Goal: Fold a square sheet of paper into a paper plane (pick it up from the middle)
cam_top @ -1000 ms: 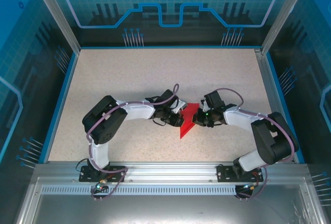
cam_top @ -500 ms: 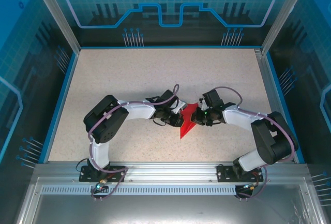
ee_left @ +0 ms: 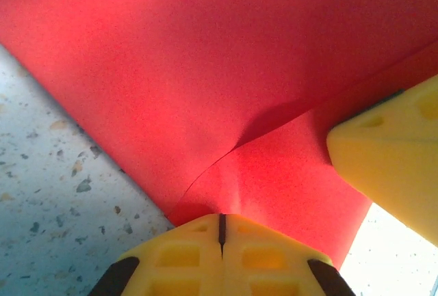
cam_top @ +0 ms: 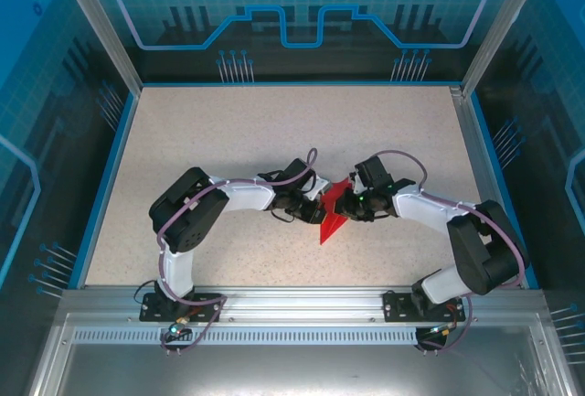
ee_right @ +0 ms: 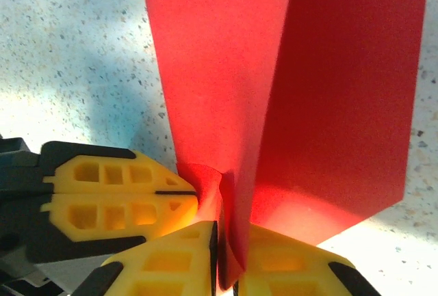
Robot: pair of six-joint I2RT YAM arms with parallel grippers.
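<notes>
The red sheet of paper (cam_top: 330, 219) is folded into a narrow pointed plane shape, its tip toward the table's near edge. It stands between both grippers at the middle of the table. My left gripper (cam_top: 316, 202) is shut on a corner of the paper (ee_left: 205, 70); its yellow fingertips (ee_left: 191, 248) meet along a thin seam. My right gripper (ee_right: 229, 241) straddles the centre fold of the paper (ee_right: 328, 104), its jaws a narrow slit apart, with the fold loose between them. The left gripper (ee_right: 194, 197) is close beside it.
The speckled beige table (cam_top: 228, 140) has blue side rails and a metal frame rail (cam_top: 292, 300) along the near edge, where both arm bases are bolted. Dark, blue-patterned walls enclose the far and side edges.
The right gripper's jaws have parted slightly around the fold, and its wrist has edged left toward the paper. The left gripper stays shut in place.
</notes>
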